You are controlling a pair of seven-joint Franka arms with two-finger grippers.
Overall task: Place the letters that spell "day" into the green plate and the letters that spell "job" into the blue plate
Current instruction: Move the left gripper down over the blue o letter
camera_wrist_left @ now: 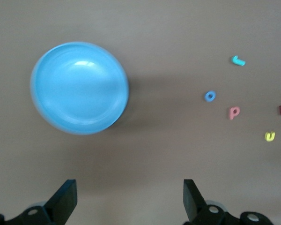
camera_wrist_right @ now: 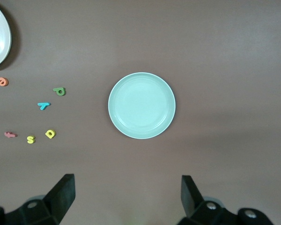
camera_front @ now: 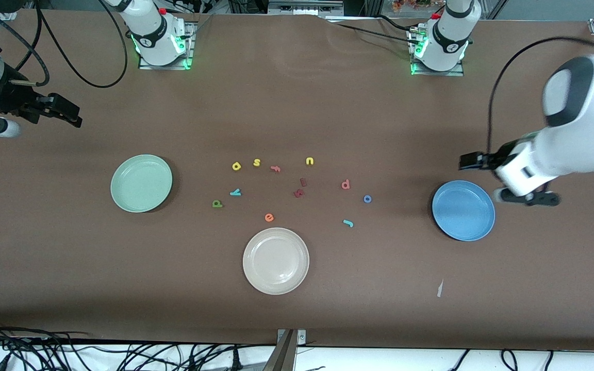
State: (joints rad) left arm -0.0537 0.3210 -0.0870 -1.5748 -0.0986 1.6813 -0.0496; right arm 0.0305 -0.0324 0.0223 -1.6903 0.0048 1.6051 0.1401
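The green plate point(camera_front: 141, 183) point(camera_wrist_right: 141, 105) lies toward the right arm's end and the blue plate point(camera_front: 463, 209) point(camera_wrist_left: 79, 88) toward the left arm's end, both with nothing in them. Between them on the table are the olive "d" point(camera_front: 217, 204), yellow "a" point(camera_front: 236, 166), teal "y" point(camera_front: 235, 192), teal "j" point(camera_front: 348, 223), blue "o" point(camera_front: 367, 199) and salmon "b" point(camera_front: 346, 184). My left gripper point(camera_front: 469, 161) point(camera_wrist_left: 129, 187) hangs open over bare table beside the blue plate. My right gripper point(camera_front: 70, 116) point(camera_wrist_right: 128, 185) hangs open over bare table near that end's edge.
A beige-white plate point(camera_front: 275, 260) sits nearer the front camera than the letters. Other letters lie among them: yellow "s" point(camera_front: 257, 162) and "u" point(camera_front: 310, 161), salmon "f" point(camera_front: 275, 168), orange "e" point(camera_front: 269, 217), two dark red ones point(camera_front: 301, 187). A paper scrap point(camera_front: 439, 288) lies near the front edge.
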